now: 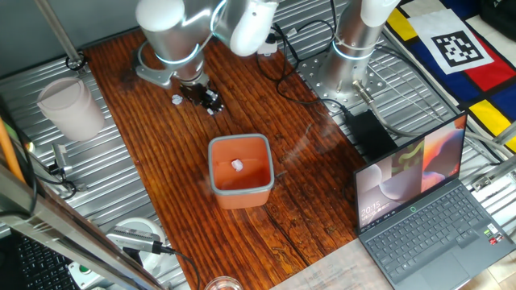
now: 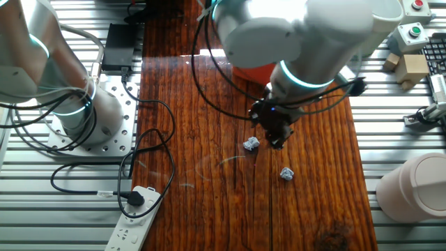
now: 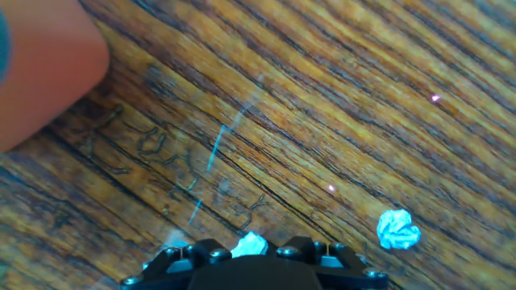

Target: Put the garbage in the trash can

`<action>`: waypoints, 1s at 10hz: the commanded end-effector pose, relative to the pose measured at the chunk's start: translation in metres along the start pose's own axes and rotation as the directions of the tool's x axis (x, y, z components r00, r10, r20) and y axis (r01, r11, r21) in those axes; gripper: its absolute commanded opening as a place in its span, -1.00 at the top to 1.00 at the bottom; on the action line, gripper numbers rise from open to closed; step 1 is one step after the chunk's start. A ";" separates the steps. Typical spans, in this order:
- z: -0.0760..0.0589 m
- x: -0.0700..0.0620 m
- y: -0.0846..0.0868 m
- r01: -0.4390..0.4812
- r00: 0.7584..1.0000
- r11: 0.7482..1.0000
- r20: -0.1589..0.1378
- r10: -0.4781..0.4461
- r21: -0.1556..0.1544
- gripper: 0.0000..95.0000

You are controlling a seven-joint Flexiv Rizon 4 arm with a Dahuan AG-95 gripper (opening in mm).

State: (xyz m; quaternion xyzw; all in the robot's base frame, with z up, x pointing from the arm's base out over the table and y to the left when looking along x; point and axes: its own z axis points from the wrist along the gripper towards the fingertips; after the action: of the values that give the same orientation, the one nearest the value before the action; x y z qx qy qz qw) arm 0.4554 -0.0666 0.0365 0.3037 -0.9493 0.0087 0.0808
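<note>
The orange trash can (image 1: 219,184) stands mid-table with one white scrap (image 1: 238,165) inside it. In the other fixed view my arm hides most of the can (image 2: 252,72), and in the hand view it is an orange blur (image 3: 40,64) at top left. Two scraps of garbage lie on the wood, one (image 2: 251,143) just beside my fingertips and one (image 2: 286,173) farther off. My gripper (image 2: 277,138) hangs low over the table, jaws apart. In the hand view a scrap (image 3: 251,243) shows between them, not gripped, and the other scrap (image 3: 398,229) lies to the right. The gripper also shows in both fixed views (image 1: 205,98).
A translucent white cup (image 1: 71,106) stands at the table's edge (image 2: 414,188). A laptop (image 1: 427,209) is open at one corner. A power strip and cables (image 2: 139,209) lie beside the wooden top. A second arm's base (image 2: 77,111) is bolted nearby.
</note>
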 end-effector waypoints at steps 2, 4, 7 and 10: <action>0.010 0.004 0.002 0.005 1.000 1.000 0.000 -0.005 0.003 -0.20; 0.013 0.008 0.002 0.011 1.000 1.000 -0.003 -0.011 0.006 0.20; 0.018 0.012 0.003 0.015 1.000 1.000 0.001 -0.015 0.011 0.60; 0.023 0.012 0.002 0.015 1.000 1.000 0.017 -0.015 0.020 1.00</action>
State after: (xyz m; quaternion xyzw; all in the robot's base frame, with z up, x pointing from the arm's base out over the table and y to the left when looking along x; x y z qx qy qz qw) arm 0.4415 -0.0730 0.0152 0.3110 -0.9478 0.0153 0.0690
